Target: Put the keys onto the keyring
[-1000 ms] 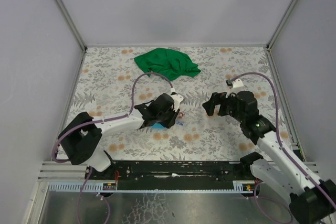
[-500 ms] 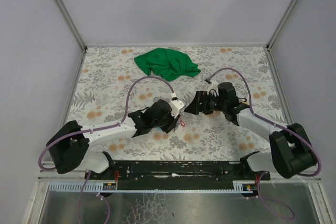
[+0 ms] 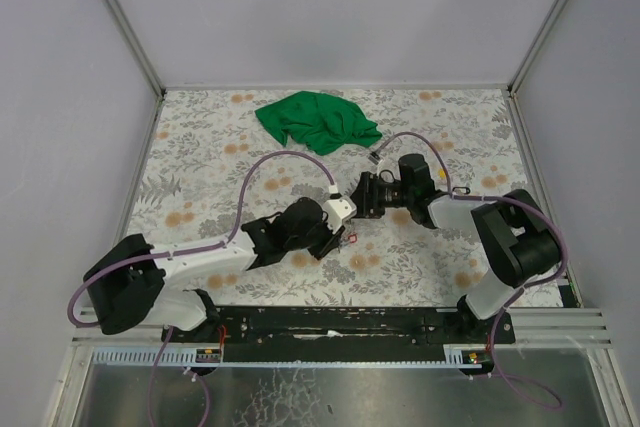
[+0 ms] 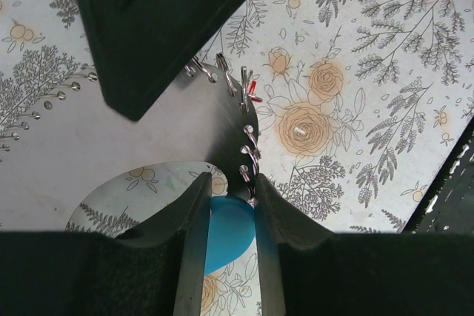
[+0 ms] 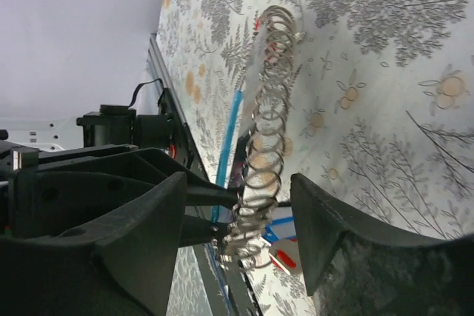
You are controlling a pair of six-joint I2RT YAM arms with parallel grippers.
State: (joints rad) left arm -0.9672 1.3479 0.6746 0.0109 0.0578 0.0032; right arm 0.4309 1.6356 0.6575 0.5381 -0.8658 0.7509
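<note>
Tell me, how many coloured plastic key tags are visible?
2. The light blue plastic tag sits beyond the left gripper's fingers; the red plastic tag lies beside the grey metal coiled keyring. Others may be hidden.

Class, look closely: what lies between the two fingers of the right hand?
The coiled metal keyring runs through the gap of the right hand, and neither finger clearly touches it. The right wrist view shows this.

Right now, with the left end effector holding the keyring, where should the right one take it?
Probably the keyring, on its free coils beyond the left end effector, from the right: the coil lies lengthwise between the right end effector's fingers, so close across it.
</note>
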